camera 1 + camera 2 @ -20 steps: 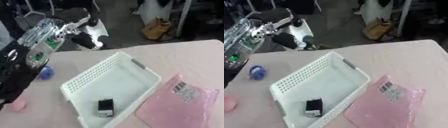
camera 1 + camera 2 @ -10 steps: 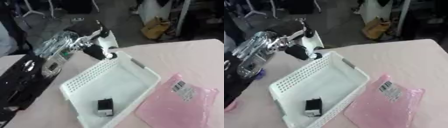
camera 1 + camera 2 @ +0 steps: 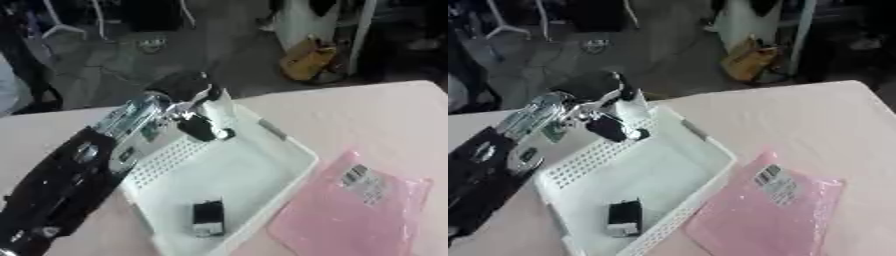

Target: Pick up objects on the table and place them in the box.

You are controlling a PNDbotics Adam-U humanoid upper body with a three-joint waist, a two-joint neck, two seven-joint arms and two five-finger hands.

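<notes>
- While the pink table fills the lower part of the frame, the white box sits at centre.
- Left hand, fingers curled on something white, hangs over the box's upper-left rim.
- Pink packet lies at lower right.
- Small black object rests inside the box.

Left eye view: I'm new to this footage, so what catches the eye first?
The left robot hand hangs over the far left corner of the white box, with something white at its fingers. A small black object lies inside the box, and a pink package lies right of it.
</notes>
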